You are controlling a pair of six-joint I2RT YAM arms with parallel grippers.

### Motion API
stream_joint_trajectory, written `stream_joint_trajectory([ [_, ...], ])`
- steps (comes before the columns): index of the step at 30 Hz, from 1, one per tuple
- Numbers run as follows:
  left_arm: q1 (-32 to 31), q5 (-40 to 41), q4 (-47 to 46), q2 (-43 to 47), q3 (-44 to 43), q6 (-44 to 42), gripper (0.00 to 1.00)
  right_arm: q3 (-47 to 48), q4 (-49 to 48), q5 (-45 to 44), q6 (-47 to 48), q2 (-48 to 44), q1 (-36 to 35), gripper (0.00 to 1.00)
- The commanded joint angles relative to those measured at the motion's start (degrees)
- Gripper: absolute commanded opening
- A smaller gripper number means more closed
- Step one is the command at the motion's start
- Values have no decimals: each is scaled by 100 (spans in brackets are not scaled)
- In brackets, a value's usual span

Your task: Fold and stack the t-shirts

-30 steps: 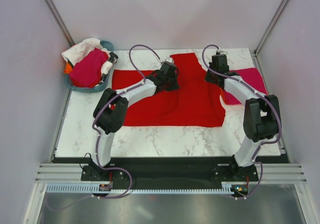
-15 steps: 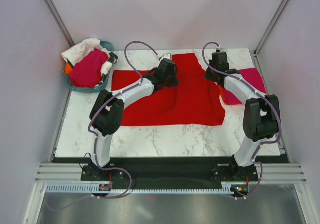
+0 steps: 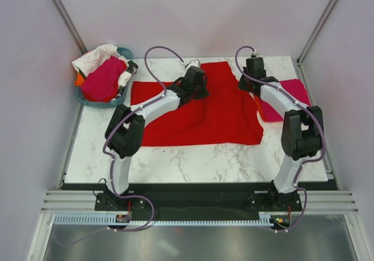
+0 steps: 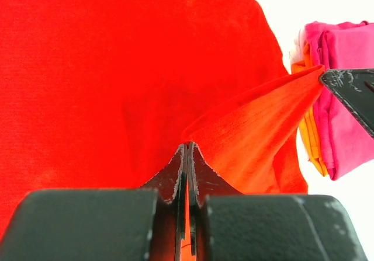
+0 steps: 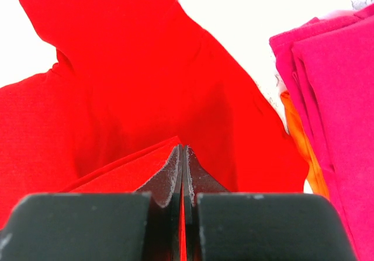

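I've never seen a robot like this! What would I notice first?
A big bright red t-shirt lies spread across the middle of the white table. The left gripper and right gripper are both shut on its cloth near the far side. A teal tub heaped with clothes sits at the far left corner.

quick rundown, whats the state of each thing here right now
red t-shirt, spread on the table, one edge lifted taut between both hands
left hand, shut on the red t-shirt
right hand, shut on the red t-shirt
pink t-shirt, folded, on top of the orange one
orange t-shirt, folded, under the pink one
teal tub, heaped with unfolded shirts
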State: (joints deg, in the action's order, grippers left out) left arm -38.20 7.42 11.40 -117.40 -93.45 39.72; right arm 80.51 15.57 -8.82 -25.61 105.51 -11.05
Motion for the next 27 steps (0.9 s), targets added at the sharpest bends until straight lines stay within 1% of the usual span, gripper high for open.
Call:
stream_joint_trajectory([
  [1, 49, 190, -217, 7, -331, -167, 2, 351, -2, -120, 91, 118, -20, 0],
  [14, 233, -117, -217, -616, -789, -149, 2, 869, 77, -155, 117, 672, -11, 0],
  [17, 277, -162, -208, -792, -868, -132, 2, 993, 77, -112, 100, 865, -11, 9],
  [18, 295, -179, -217, -836, -877, -132, 6, 1063, 77, -68, 91, 970, -20, 21],
  [19, 321, -188, -200, -863, -903, -132, 11, 1081, 77, -67, 65, 997, -11, 30],
  [20, 330, -206, -173, -907, -921, -140, 20, 1090, 77, -67, 56, 1032, -20, 38],
  [21, 356, -180, -138, -933, -929, -132, 43, 1072, 69, -67, 56, 1015, -29, 48],
  [24, 392, -4, 46, -750, -877, -254, 58, 967, 42, -76, 64, 892, -73, 49],
  [27, 497, 251, 117, -381, -491, -474, 60, 765, -28, 47, 29, 673, -178, 45],
])
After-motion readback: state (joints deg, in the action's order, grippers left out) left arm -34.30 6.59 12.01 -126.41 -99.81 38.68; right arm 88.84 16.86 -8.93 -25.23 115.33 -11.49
